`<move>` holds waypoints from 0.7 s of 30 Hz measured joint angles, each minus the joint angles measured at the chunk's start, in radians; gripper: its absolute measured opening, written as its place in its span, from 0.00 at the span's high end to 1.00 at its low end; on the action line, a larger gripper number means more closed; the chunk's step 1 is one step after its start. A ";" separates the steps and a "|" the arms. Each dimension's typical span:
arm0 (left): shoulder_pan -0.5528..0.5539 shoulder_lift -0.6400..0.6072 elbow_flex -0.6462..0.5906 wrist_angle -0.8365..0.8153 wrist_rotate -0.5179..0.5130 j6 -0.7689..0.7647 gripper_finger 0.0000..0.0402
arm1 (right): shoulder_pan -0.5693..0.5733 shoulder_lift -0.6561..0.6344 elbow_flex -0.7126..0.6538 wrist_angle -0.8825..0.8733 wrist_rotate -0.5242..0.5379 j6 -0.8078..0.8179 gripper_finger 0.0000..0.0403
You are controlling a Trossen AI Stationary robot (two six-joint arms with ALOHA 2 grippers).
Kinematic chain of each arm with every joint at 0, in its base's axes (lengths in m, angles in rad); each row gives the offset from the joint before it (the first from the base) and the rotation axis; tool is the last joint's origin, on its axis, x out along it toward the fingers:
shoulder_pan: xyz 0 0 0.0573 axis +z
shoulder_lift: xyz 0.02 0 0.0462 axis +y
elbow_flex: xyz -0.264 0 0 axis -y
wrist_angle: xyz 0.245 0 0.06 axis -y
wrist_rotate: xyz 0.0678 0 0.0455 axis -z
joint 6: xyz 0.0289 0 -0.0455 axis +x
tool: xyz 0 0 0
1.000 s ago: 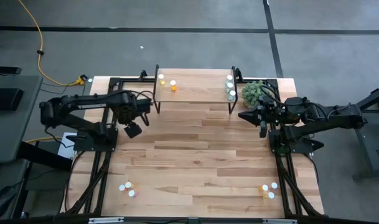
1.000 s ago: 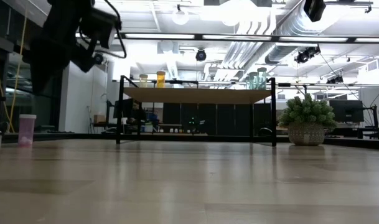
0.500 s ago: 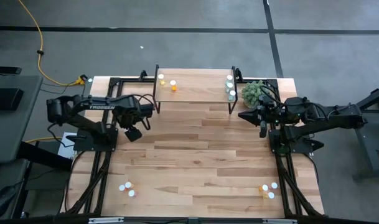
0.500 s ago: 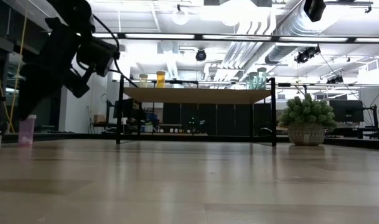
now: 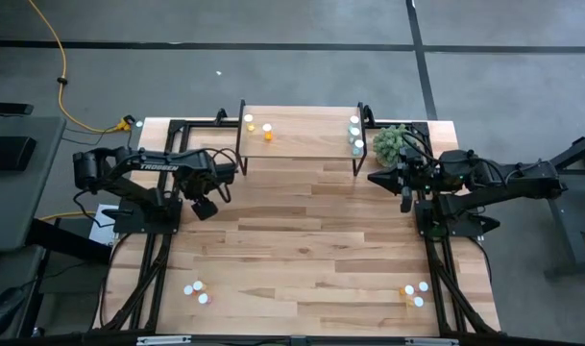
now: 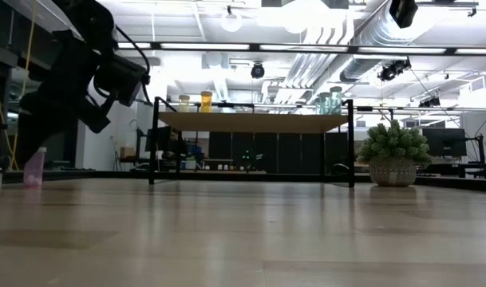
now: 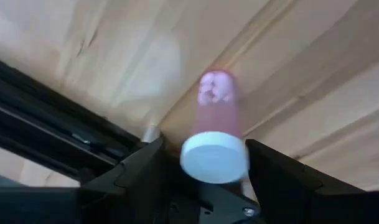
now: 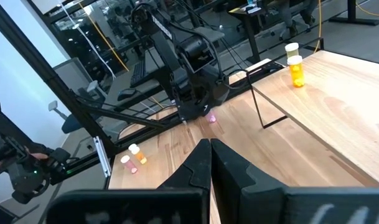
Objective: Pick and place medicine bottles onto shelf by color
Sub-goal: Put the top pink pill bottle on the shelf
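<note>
Left tool (image 5: 205,205) has swung down and back toward the tabletop's (image 5: 311,240) left edge within the last second — now low over the planks just near of the shelf's (image 5: 302,123) left end. Left wrist view: pink bottle (image 7: 216,134) leans between the spread fingers (image 7: 145,171), white cap toward the camera; contact not confirmed, so not yet a grip. Judgement: pick step in hand, closing comes next. Shelf already carries yellow and orange bottles (image 5: 258,126) at far left, teal ones (image 5: 355,135) at right. Right tool (image 5: 376,178) waits near the plant (image 5: 392,142), fingers pressed together.
</note>
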 joint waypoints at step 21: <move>0.000 0.000 0.003 0.050 -0.042 0.007 0.61 | 0.000 0.000 0.000 0.000 0.012 0.000 1.00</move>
